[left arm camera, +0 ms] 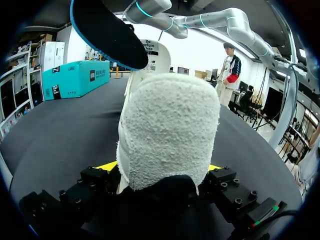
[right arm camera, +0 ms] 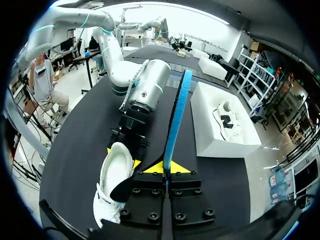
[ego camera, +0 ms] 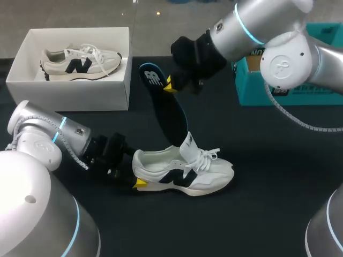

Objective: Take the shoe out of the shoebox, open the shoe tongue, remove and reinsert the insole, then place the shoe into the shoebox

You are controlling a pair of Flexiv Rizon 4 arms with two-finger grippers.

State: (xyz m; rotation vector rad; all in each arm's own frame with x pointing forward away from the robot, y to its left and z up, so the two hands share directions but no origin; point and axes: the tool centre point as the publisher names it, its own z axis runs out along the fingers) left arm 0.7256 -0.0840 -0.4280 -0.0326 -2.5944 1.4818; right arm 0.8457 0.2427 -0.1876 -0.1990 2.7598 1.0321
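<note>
A white shoe [ego camera: 182, 174] with a black logo lies on its sole on the black table, toe to the right. My left gripper [ego camera: 138, 176] is shut on its heel [left arm camera: 167, 135], with one yellow tip on each side. A dark insole [ego camera: 169, 115] with a blue edge stands slanted, its lower end just above the shoe's mouth by the raised tongue. My right gripper [ego camera: 169, 85] is shut on the insole's upper end [right arm camera: 177, 120], above and behind the shoe [right arm camera: 115, 175]. The white shoebox [ego camera: 75, 88] stands at the back left.
A second white shoe [ego camera: 80, 63] lies inside the shoebox [right arm camera: 210, 140]. A teal box [ego camera: 257, 91] stands at the back right, under my right arm. Bare black table lies in front of and to the right of the shoe.
</note>
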